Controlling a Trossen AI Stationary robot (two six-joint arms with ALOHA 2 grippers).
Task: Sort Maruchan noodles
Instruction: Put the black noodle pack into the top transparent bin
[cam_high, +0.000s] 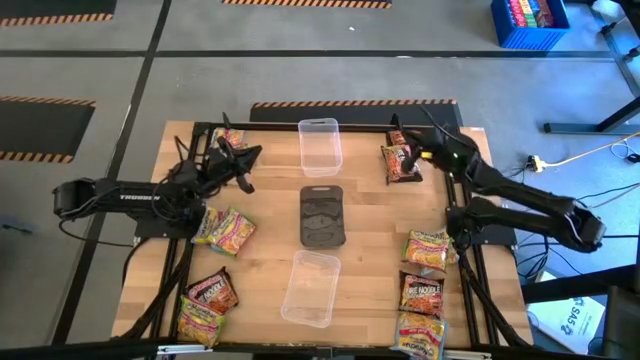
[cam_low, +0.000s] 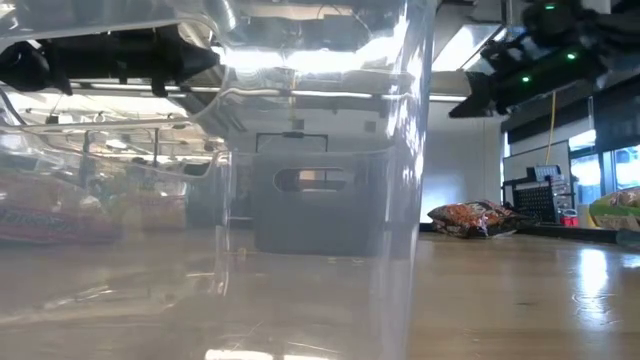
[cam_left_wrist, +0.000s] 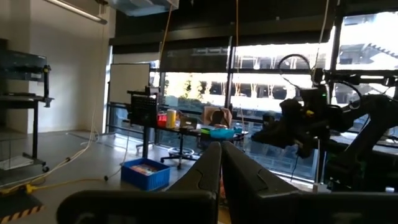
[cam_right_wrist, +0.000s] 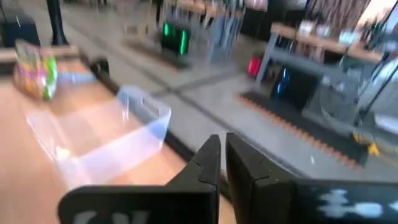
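The Maruchan noodles lie flat in two groups along the table's (cam_high: 370, 290) side edges, none in a tray. On the left arm's side I count about five: one packet (cam_high: 230, 137) at the far corner partly under the arm, a green-and-orange pair (cam_high: 226, 229) side by side near mid-edge with long axes tilted diagonally, a dark red one (cam_high: 213, 291) and a yellow one (cam_high: 199, 322) at the near corner. On the right arm's side are about five more: a dark brown-red packet (cam_high: 401, 163) with another tucked behind it at the far corner, then a column of three, green-and-orange (cam_high: 427, 249), dark red (cam_high: 422, 292) and yellow-pink (cam_high: 420, 333), running toward the near edge. Their print is mostly too small to read.

Two clear trays (cam_high: 320, 145) (cam_high: 311, 287) sit on the centre line, long axes front to back, with the dark grey tray (cam_high: 322, 214) between them.

The left gripper (cam_high: 246, 170) hangs clenched and empty beside the far tray. The right gripper (cam_high: 408, 156) hovers above the far-right packets, fingers pressed together, grasping nothing. "TROSSEN" shows on the left arm (cam_high: 120, 196).
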